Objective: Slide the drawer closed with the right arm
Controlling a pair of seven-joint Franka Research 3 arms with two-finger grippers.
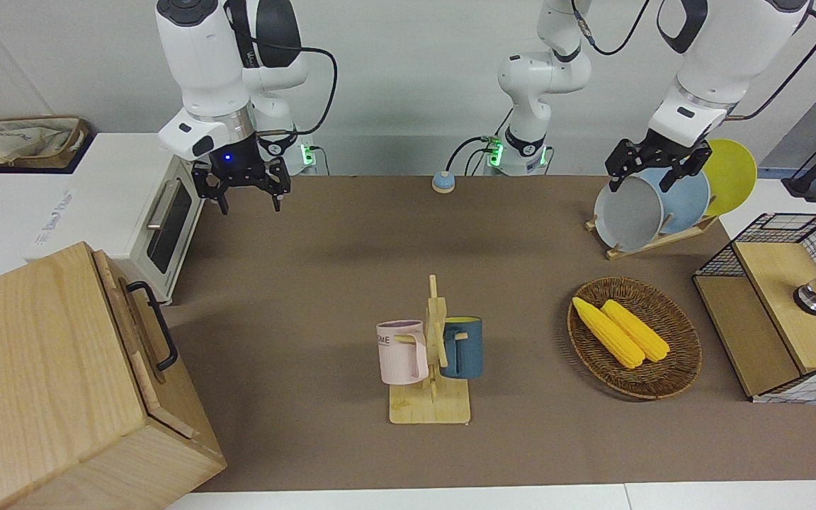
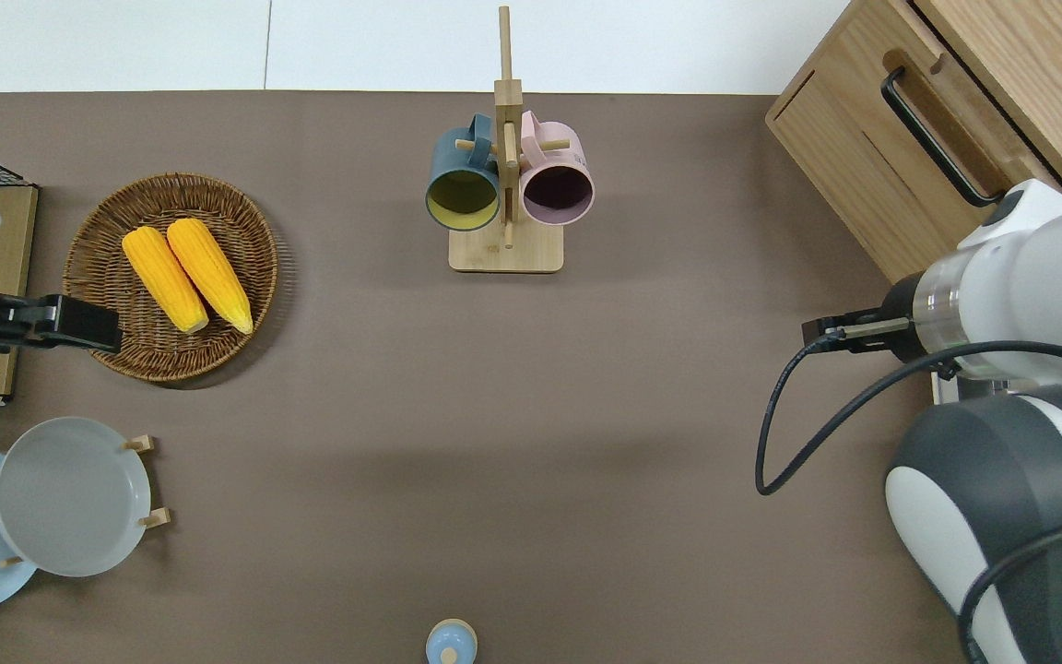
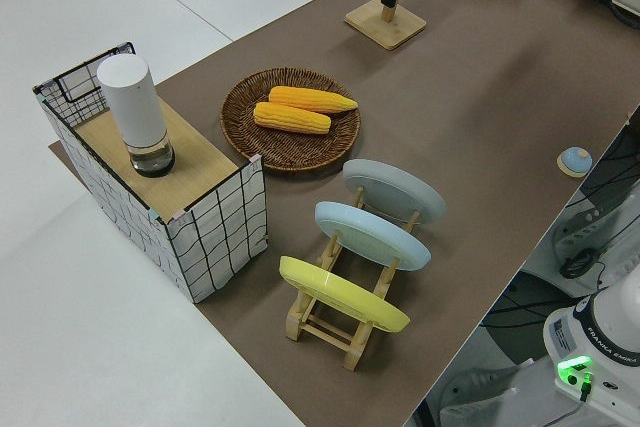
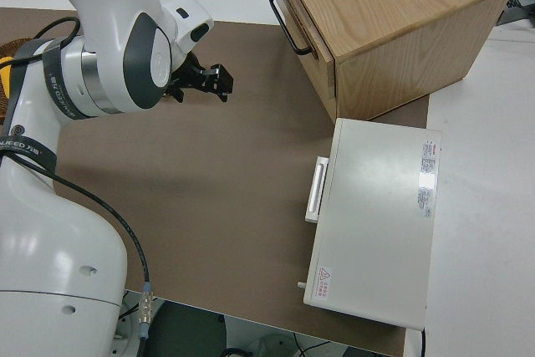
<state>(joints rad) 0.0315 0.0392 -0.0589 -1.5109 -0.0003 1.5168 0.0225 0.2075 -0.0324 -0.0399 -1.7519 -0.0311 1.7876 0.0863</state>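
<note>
The right gripper [image 1: 244, 197] is hanging with its fingers spread wide, near the white oven [image 1: 167, 223] and well apart from the drawer [image 1: 140, 322], which is shut in the wood cabinet [image 1: 40, 375], so it need not push on the drawer's front, while the basket [image 1: 677, 368] is holding two corn cobs [image 1: 620, 331].

My table [image 1: 323, 234] is covered by a brown mat [image 2: 494, 443] with white surface showing along its edges. A plain pale wall [image 1: 415, 64] rises where I stand, and a white counter [image 1: 11, 205] sits at my right arm's end, holding a brown tray [image 1: 25, 140] with a crumpled bag in it.
</note>
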